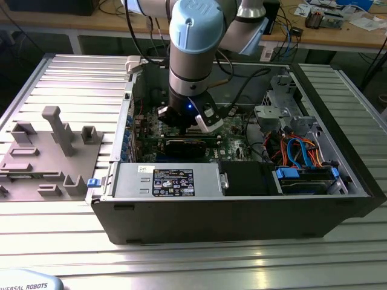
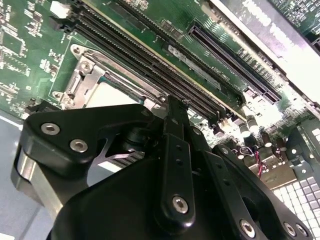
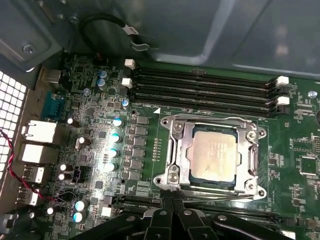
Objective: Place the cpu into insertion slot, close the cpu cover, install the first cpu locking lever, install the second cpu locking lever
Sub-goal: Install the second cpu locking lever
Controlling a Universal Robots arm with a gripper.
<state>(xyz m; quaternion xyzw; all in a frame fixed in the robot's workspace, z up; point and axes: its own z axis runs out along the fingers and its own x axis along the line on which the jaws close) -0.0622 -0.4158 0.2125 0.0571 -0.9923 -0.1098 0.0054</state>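
Grey slatted metal bench carries the open computer case I'm working in. On my first wrist view the cpu lies flat in the insertion slot, with the cpu cover down around it, framing its silvery top. My gripper sits at the socket's edge, fingers pressed together, gripping nothing. Four long black memory slots run just beyond the socket on the green board.
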